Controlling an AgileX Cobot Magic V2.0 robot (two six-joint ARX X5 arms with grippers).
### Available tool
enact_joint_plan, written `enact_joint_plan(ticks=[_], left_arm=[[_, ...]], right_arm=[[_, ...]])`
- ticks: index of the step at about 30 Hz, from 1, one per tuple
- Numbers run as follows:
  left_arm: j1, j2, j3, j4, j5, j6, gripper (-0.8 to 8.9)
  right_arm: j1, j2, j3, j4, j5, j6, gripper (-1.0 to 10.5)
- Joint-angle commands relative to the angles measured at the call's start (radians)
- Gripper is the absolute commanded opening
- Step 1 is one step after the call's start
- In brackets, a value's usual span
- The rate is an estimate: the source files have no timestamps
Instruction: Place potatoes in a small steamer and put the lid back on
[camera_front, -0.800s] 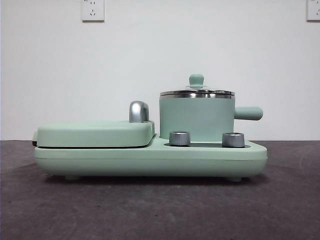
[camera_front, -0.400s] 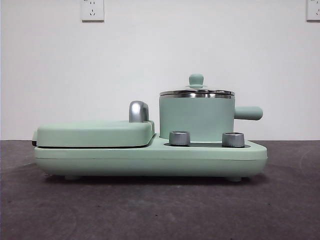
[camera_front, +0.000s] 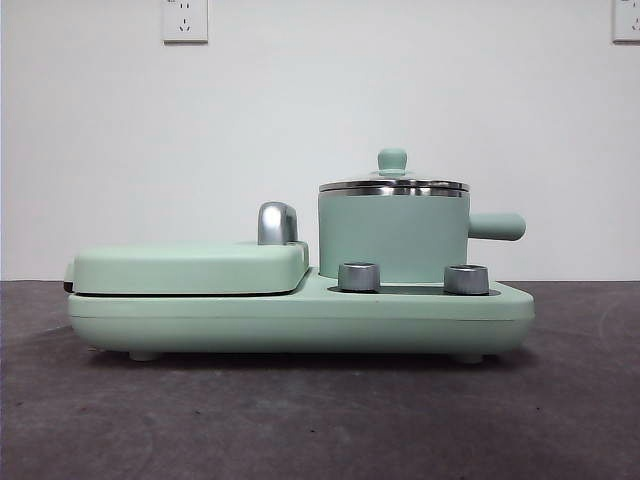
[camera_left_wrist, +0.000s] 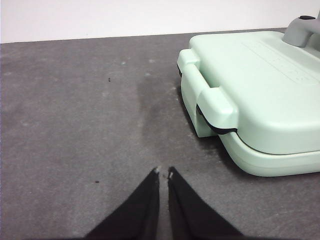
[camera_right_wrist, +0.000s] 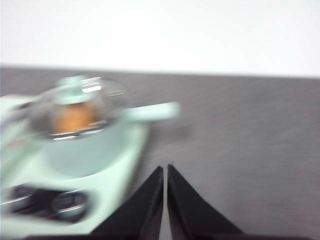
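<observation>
1. Two grippers were away from the cooker, and neither showed in the front view.
2. Left gripper (camera_left_wrist: 163, 172): its jaws were pressed together with only a thin slit between the tips, holding nothing, above bare grey table (camera_left_wrist: 75, 125) near the griddle end of the cooker (camera_left_wrist: 260, 100).
3. Right gripper (camera_right_wrist: 164, 167): its jaws were likewise pressed together and empty, over the table beside the pot end of the cooker; that wrist view was blurred.
4. Steamer (camera_front: 393, 238): the mint-green pot stood upright on the cooker's base (camera_front: 300, 315), behind two steel dials (camera_front: 359, 277), its stubby side handle (camera_front: 497, 226) pointing away from the griddle.
5. Lid (camera_front: 393, 184): the glass lid sat level on the steamer's steel rim, its small green knob (camera_front: 392, 160) on top.
6. Potato (camera_right_wrist: 74, 117): an orange-brown shape showed through the glass in the right wrist view, inside the covered steamer; the blur hid any detail of it, and the front view did not show it at all.
7. Griddle cover (camera_front: 190, 268): the flat green cover lay closed on the other half of the base, with a chrome handle (camera_front: 277, 222) rising just beside the steamer.
8. Wall (camera_front: 320, 100): a plain white wall ran behind the table, with a socket (camera_front: 185, 20) above the griddle and part of another at the far top corner.
</observation>
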Motion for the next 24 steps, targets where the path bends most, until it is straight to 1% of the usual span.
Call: enact_joint_plan(ticks=[1,3,5,7,9,11,13,14,24], left_arm=[[-0.001,-0.001,-0.008,-0.003,0.000,0.003,0.26],[-0.001,-0.001,-0.008,-0.003,0.000,0.003,0.26],[-0.001,-0.001,-0.008,-0.003,0.000,0.003,0.26],[-0.001,-0.001,-0.008,-0.003,0.000,0.003,0.26],[-0.002,-0.005,-0.008,-0.003,0.001,0.003,0.26],[-0.002,-0.005,-0.008,-0.003,0.001,0.003,0.26],[-0.002,-0.006,-0.008,-0.003,0.001,0.003,0.26],[-0.002,-0.006,-0.008,-0.003,0.001,0.003,0.26],[-0.002,-0.006,-0.008,-0.003,0.001,0.003,0.26]], right_arm=[[-0.116,-0.157,-0.248,0.148,0.035,-0.143,0.1],[-0.175,-0.250,-0.361,0.191,0.016,-0.159,0.1],[-0.230,-0.339,-0.454,0.191,-0.023,-0.143,0.1],[-0.266,-0.341,-0.510,0.224,-0.056,-0.120,0.1],[-0.286,-0.339,-0.542,0.243,-0.127,-0.106,0.1],[-0.293,-0.341,-0.580,0.276,-0.179,-0.071,0.1],[-0.295,-0.341,-0.579,0.279,-0.214,-0.073,0.1],[-0.295,-0.341,-0.579,0.279,-0.225,-0.073,0.1],[-0.294,-0.341,-0.578,0.296,-0.225,-0.067,0.1]])
